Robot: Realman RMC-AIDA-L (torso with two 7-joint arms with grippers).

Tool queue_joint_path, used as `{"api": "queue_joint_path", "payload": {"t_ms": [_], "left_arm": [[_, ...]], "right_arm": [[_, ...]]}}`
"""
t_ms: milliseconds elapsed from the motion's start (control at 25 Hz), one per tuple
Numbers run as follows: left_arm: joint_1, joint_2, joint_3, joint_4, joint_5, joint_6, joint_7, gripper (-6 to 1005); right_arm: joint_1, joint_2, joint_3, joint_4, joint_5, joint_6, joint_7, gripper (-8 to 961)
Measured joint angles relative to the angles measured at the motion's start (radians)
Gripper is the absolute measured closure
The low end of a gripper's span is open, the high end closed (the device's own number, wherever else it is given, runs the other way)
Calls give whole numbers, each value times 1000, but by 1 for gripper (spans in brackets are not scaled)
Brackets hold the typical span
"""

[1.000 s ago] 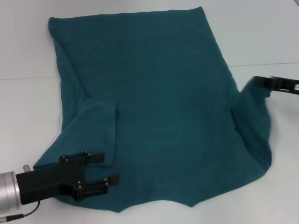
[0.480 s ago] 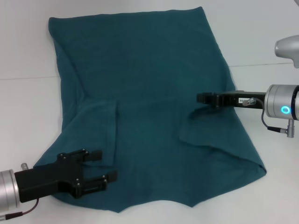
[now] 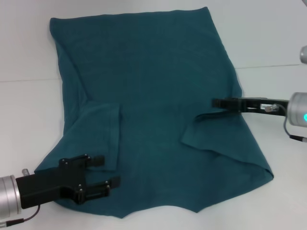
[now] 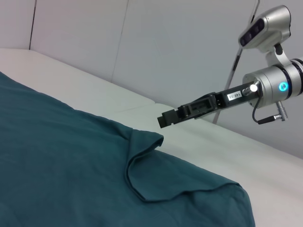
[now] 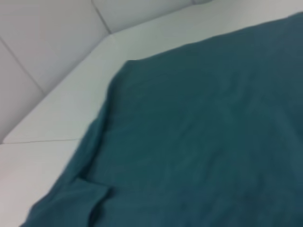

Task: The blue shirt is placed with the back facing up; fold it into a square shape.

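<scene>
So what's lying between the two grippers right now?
Only the blue shirt, head view: folded right sleeve by the right gripper, flat cloth across to the left gripper.

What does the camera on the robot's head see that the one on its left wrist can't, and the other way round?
Of the two, only the head view shows the left gripper, open over the shirt's near left corner, the left sleeve flap and the shirt's whole outline. Of the two, only the left wrist view shows the wall panels behind and that the right gripper hangs clear of the cloth. Both show the blue shirt, its folded-in right sleeve and the white table.
</scene>
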Motion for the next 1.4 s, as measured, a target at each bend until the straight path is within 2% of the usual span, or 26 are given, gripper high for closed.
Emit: {"api": "queue_joint_path", "payload": {"t_ms": [160, 280, 480, 1000, 1200, 1400], "left_arm": [[0, 0, 2, 0, -1, -1, 0, 211], [0, -1, 4, -2, -2, -1, 1, 212], [-1, -2, 4, -2, -2, -1, 2, 212], [-7, 1, -1, 0, 4, -1, 2, 211], [-8, 1, -2, 3, 8, -1, 3, 211], [-8, 1, -3, 4, 8, -1, 10, 211]], "right_arm": [[-26, -36, 0, 7, -5, 24, 79, 395], [-39, -56, 2, 17, -17, 34, 142, 155], [-39, -60, 3, 25, -58, 65, 225, 54], [47, -26, -5, 149, -64, 226, 229, 53], [59, 1, 0, 142, -50, 257, 221, 53], [84, 15, -1, 149, 20, 271, 172, 54]]}}
